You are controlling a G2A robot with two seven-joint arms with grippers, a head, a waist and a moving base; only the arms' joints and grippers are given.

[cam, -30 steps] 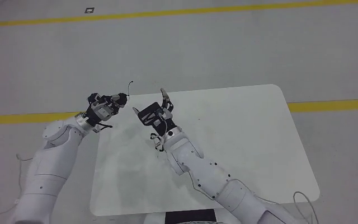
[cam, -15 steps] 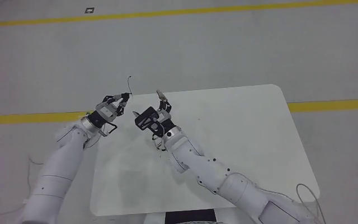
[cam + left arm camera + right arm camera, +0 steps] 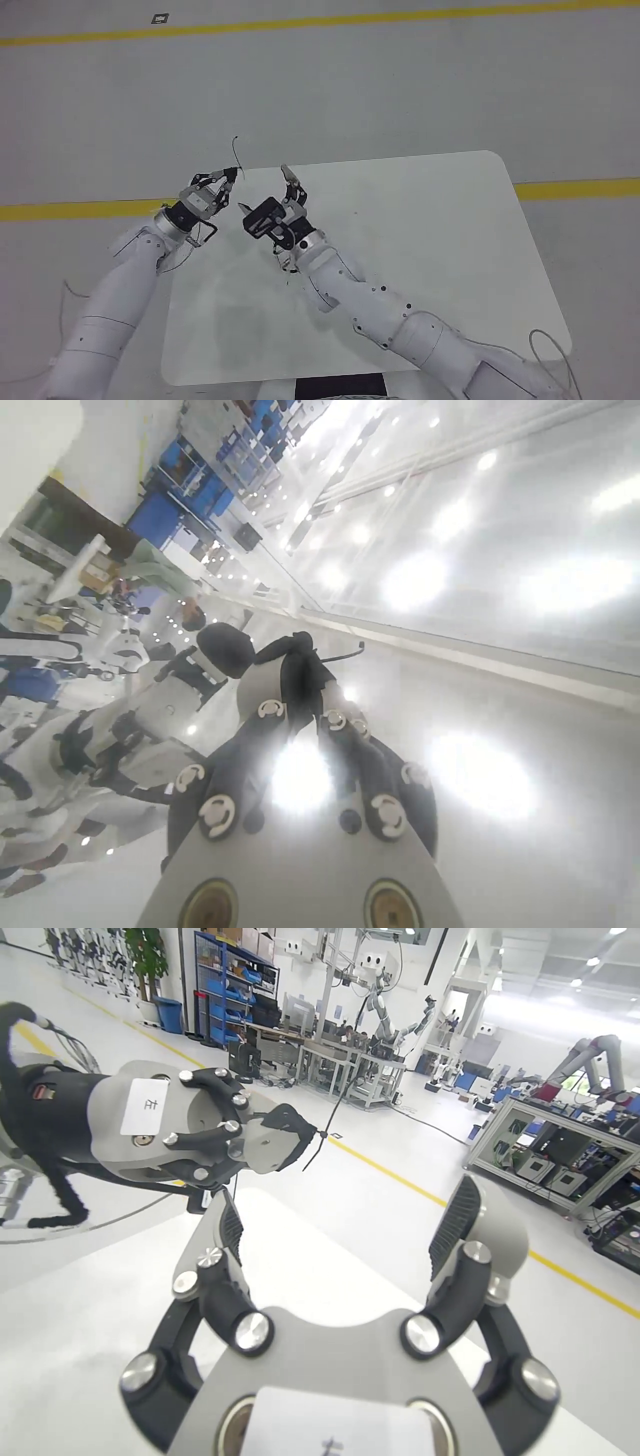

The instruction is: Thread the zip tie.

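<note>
Pinching zip tie (image 3: 326,1127) tight: left hand (image 3: 301,1134), up over far bench (image 3: 450,250) corner. Zip tie long way up-down, both ends free. Right hand (image 3: 350,1208) wide apart, empty, just beside, facing it.

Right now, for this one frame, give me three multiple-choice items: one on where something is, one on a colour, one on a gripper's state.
1. Where is the zip tie? A flat on the table; B in the left gripper; C on the floor.
2. Its colour? A white; B yellow; C black.
3. The right gripper is: A open and empty; B shut on the tie; C shut on nothing.
Key: B, the left gripper pinches it in the air; C, it is a thin black strip; A, its jaws stand wide apart with nothing between.
</note>
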